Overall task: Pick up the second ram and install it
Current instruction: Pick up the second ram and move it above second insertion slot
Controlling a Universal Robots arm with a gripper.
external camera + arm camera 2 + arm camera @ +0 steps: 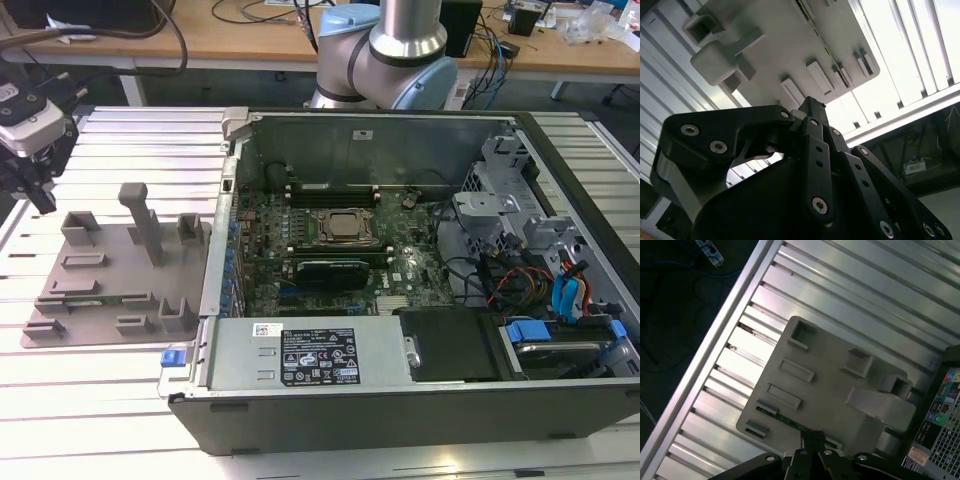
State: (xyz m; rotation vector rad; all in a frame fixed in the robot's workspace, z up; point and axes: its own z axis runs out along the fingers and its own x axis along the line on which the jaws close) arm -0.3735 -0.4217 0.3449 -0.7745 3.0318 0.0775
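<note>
I see my black gripper hanging above the flat grey plastic tray, fingers pinched close and holding nothing, while the long thin green ram stick lies in the tray's slot, which I think keeps it steady for grabbing.

The gripper hangs pointing downward, its black fingers drawn together so that the tips meet. Well away from it stand the arm's grey-and-blue joints.
</note>
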